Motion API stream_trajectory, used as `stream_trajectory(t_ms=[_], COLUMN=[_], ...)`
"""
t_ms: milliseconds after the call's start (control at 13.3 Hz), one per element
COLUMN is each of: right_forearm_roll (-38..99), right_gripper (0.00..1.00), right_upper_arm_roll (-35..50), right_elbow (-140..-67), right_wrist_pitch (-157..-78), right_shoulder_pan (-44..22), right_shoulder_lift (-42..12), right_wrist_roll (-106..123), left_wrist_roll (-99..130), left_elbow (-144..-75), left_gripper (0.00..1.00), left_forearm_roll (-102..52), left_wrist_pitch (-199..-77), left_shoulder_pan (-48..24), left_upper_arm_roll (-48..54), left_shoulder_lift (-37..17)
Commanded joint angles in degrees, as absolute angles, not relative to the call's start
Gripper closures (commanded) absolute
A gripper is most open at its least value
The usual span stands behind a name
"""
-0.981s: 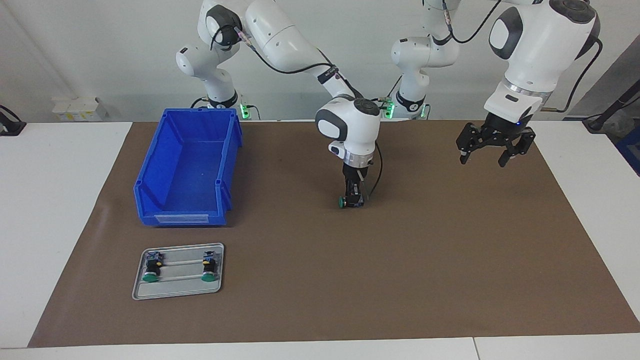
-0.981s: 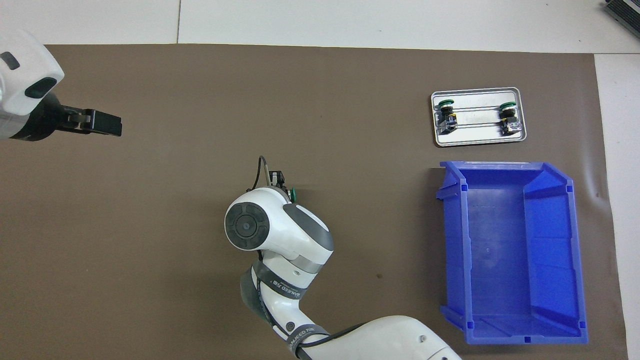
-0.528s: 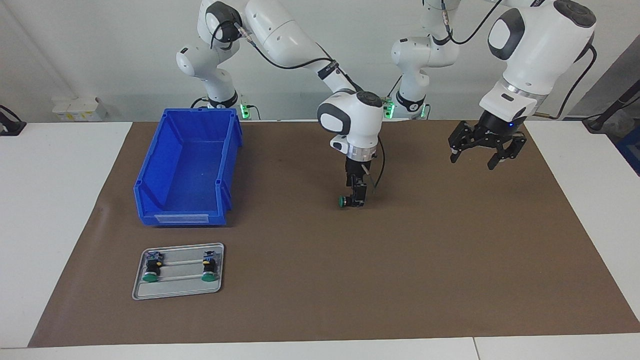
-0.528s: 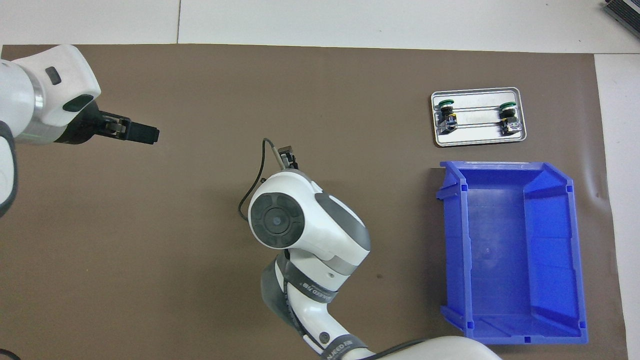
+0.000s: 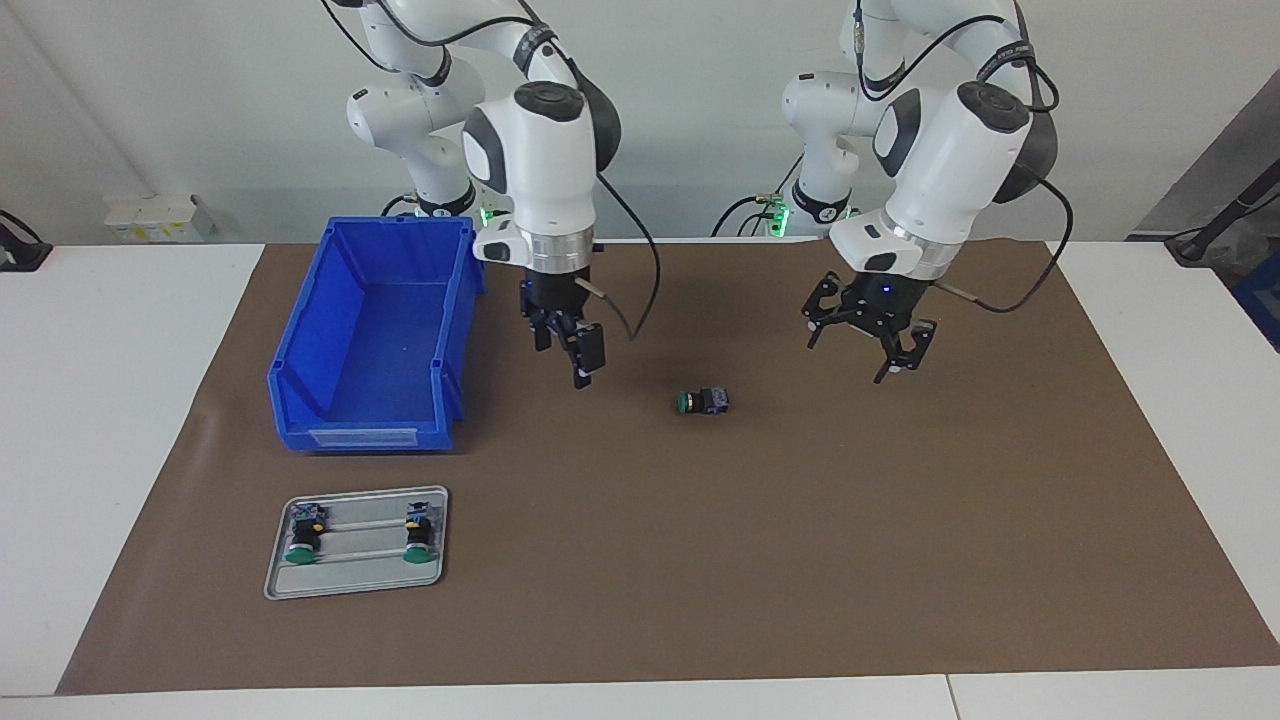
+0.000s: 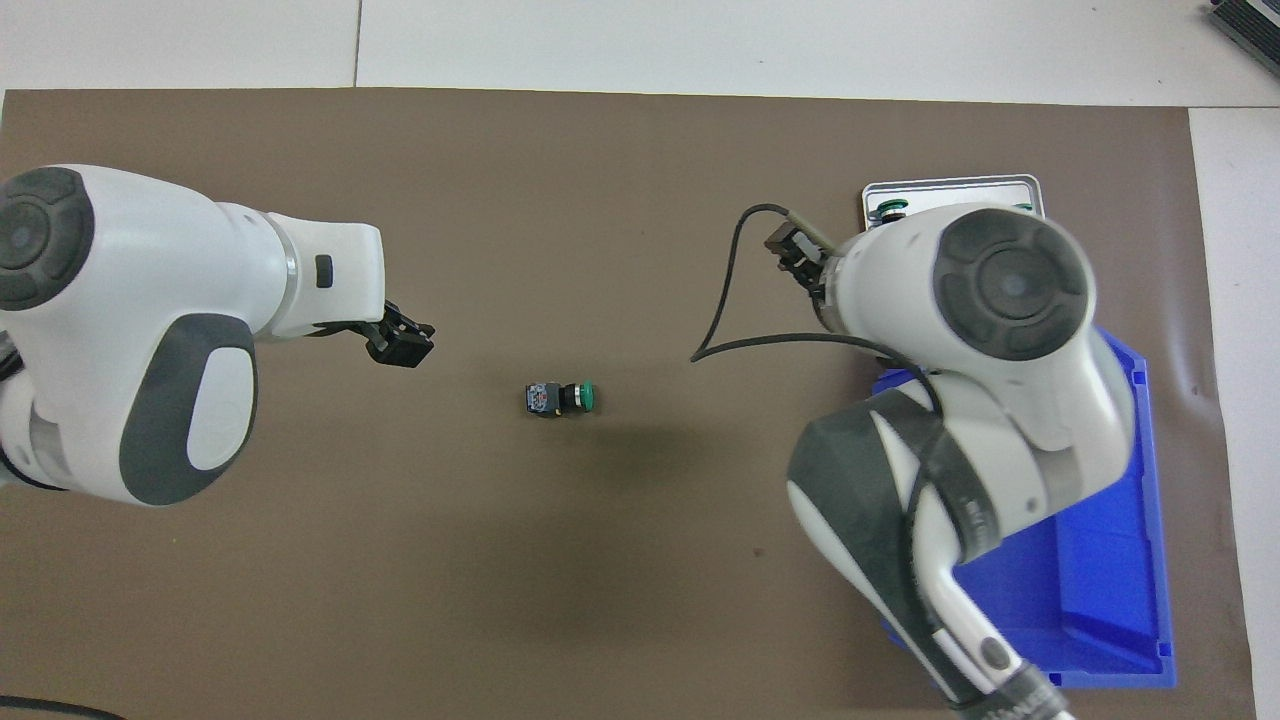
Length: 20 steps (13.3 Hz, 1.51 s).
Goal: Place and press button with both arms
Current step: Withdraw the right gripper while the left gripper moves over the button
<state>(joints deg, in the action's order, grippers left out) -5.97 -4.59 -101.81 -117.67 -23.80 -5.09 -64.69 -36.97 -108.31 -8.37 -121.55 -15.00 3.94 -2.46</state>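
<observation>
The button (image 5: 700,402) (image 6: 560,397) lies on its side on the brown mat in the middle of the table, no longer held, its green cap pointing toward the right arm's end. My right gripper (image 5: 567,350) hangs open and empty over the mat between the blue bin and the button; in the overhead view the arm hides most of the right gripper (image 6: 797,258). My left gripper (image 5: 866,350) (image 6: 400,344) hangs open and empty over the mat, toward the left arm's end from the button.
A blue bin (image 5: 300,420) (image 6: 1130,620) stands empty at the right arm's end. Farther from the robots, a grey tray (image 5: 360,578) (image 6: 950,187) holds two identical buttons (image 5: 300,546) (image 5: 416,541). The brown mat (image 5: 800,560) covers the table's middle.
My right gripper opened, left the button on the mat, rose and swung toward the bin. My left arm came in from its end of the table toward the button.
</observation>
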Motion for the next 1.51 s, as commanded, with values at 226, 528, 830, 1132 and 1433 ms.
stream_trajectory(t_ms=[226,528,830,1132,1433], right_forearm_roll=[-1.2,-0.2,0.1,0.1,-0.1], right_gripper=[0.0,0.0,0.0,0.0,0.0], right_upper_arm_roll=[-4.1,-4.5,-4.5,-4.4,-4.4], right_elbow=[-100.1,-91.4,-95.7,-96.8,-96.9], right_wrist_pitch=[-109.9,-97.8,-92.9,-92.6,-92.7], right_shoulder_pan=[-10.1,-6.4,-5.8,-5.8,-6.0], right_shoulder_lift=[-0.1,0.7,5.1,5.5,5.8], right_wrist_roll=[-28.6,-18.2,-18.0,-17.7,-13.3], left_wrist_roll=[-53.0,-56.2,-54.4,-48.5,-43.5], left_elbow=[-114.1,-114.1,-114.0,-112.9,-110.9], left_gripper=[0.0,0.0,0.0,0.0,0.0], left_forearm_roll=[-8.9,-8.9,-8.9,-8.3,-4.5], left_wrist_pitch=[-129.4,-130.7,-130.7,-130.7,-130.8], left_shoulder_pan=[-22.3,-24.2,-27.5,-30.6,-32.4], left_upper_arm_roll=[2.8,2.9,2.7,2.5,2.5], left_shoulder_lift=[-2.8,-4.0,-6.0,-8.8,-13.5])
